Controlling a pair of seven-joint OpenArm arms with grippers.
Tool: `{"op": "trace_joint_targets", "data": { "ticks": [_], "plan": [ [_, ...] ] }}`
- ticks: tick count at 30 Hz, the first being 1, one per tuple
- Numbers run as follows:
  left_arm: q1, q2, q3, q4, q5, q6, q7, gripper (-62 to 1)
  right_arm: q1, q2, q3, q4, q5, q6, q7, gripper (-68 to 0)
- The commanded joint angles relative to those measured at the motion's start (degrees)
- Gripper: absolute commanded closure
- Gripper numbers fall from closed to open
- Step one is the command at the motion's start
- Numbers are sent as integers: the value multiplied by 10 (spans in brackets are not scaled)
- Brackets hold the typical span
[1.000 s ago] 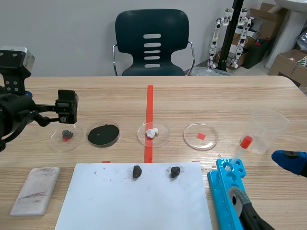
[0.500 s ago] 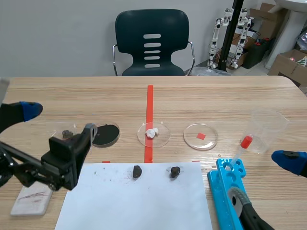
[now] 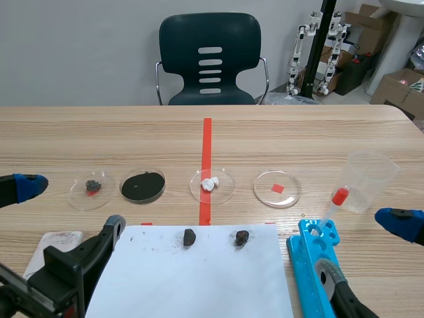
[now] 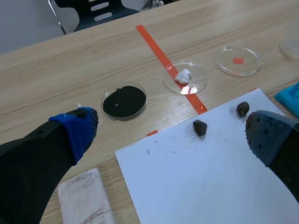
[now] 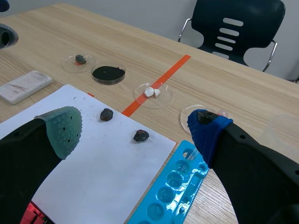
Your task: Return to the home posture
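Low over the near left of the wooden surface (image 3: 298, 136), the left claw (image 4: 170, 133) hangs with its blue-padded fingers spread wide and nothing between them. Under the gap lies a white paper sheet (image 4: 201, 182) carrying two dark stones, the left stone (image 4: 200, 127) and the right stone (image 4: 242, 108), side by side near the sheet's far edge. Just beside the sheet, by the claw's left finger, rests a white slab (image 4: 84, 198) with faint reddish streaks, possibly a streak plate.

Opposite, low at the near right, the right claw (image 5: 134, 127) is likewise spread and empty. A blue tube rack (image 5: 175, 191) lies under it, just beside the paper's right edge. A pipette (image 3: 333, 205) with a red bulb stands in the rack's far end, tilted toward a clear plastic cup (image 3: 370, 180).

Beyond the paper four petri dishes sit in a row:
- the grey-lump dish (image 3: 91, 190)
- the black-powder dish (image 3: 142, 186)
- the white-crumb dish (image 3: 212, 185), on the red tape line
- the red-square dish (image 3: 277, 189)

A dark chair (image 3: 210, 59) stands behind the surface.
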Motion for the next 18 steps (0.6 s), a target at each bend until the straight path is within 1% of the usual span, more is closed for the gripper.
{"op": "trace_joint_targets", "data": {
  "ticks": [1,4,6,9,18],
  "plan": [
    [10,3,1,12,6,0,-24,-623,2,0,4,3,4,-2,9,-475],
    [21,2,1,12,14,0,-36,-623,2,0,4,3,4,-2,9,-475],
    [21,2,1,12,25,-10,-38,-623,2,0,4,3,4,-2,9,-475],
    [21,2,1,12,35,-17,-38,-623,2,0,4,3,4,-2,9,-475],
    [21,2,1,12,35,-16,-37,-623,2,0,4,3,4,-2,9,-475]
  ]
}}
